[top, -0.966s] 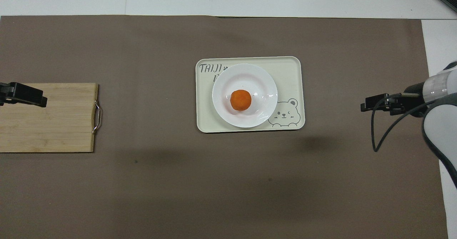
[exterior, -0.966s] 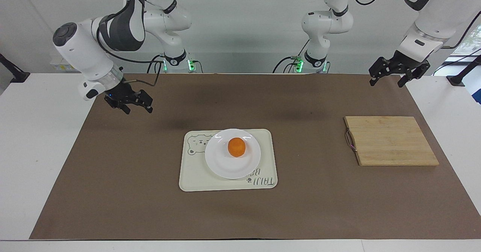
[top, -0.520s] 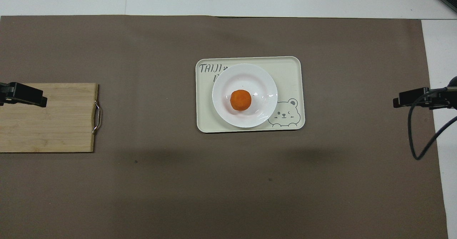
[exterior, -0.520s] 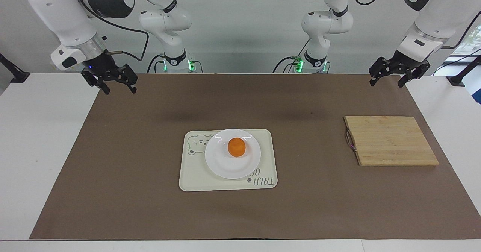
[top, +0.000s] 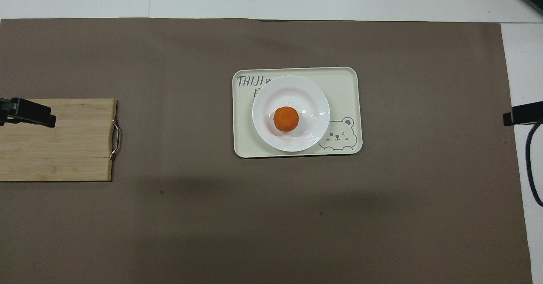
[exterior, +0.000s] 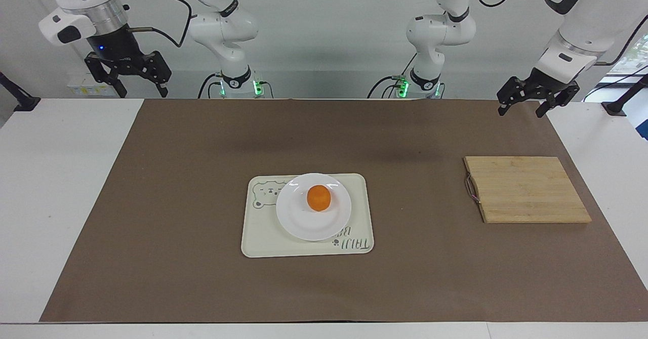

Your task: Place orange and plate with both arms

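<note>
Facing view alone shows both grippers' [exterior: 127, 83] spread fingers.

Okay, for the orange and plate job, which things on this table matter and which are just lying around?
Part of the job:
- orange, sitting on the plate
- plate, resting on the bear tray
- left gripper and right gripper, both raised, jaws open, holding nothing

Just lying about:
- cutting board, toward the left arm's end
- bear tray
- brown mat

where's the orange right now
In the facing view the orange sits in the middle of the white plate, which rests on the bear tray at mid-table.
</note>
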`<action>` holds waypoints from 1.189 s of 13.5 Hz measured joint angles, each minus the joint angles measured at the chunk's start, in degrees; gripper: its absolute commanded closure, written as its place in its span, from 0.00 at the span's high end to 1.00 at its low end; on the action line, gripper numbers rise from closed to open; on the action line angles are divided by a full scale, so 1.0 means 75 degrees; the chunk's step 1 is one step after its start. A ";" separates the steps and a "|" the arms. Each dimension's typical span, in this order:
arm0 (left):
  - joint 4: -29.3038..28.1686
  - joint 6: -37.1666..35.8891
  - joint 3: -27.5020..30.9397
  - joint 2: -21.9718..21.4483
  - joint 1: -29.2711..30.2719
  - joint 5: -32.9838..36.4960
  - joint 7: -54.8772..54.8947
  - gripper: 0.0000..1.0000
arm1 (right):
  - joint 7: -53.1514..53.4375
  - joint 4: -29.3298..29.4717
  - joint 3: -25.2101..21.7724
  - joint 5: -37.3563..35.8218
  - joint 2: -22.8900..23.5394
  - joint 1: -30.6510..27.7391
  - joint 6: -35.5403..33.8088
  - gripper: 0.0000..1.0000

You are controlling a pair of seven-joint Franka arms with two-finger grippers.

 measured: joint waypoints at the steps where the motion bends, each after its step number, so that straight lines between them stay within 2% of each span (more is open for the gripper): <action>1: 0.0000 0.0000 0.0000 0.0000 0.0000 0.0000 0.0000 1.00 | 0.0000 -0.0068 0.0000 -0.0002 0.0004 0.0000 0.0021 1.00; 16: 0.0000 0.0000 0.0000 0.0000 0.0000 0.0000 0.0000 1.00 | 0.0011 -0.0365 0.0046 -0.0247 -0.0039 0.0095 0.0111 1.00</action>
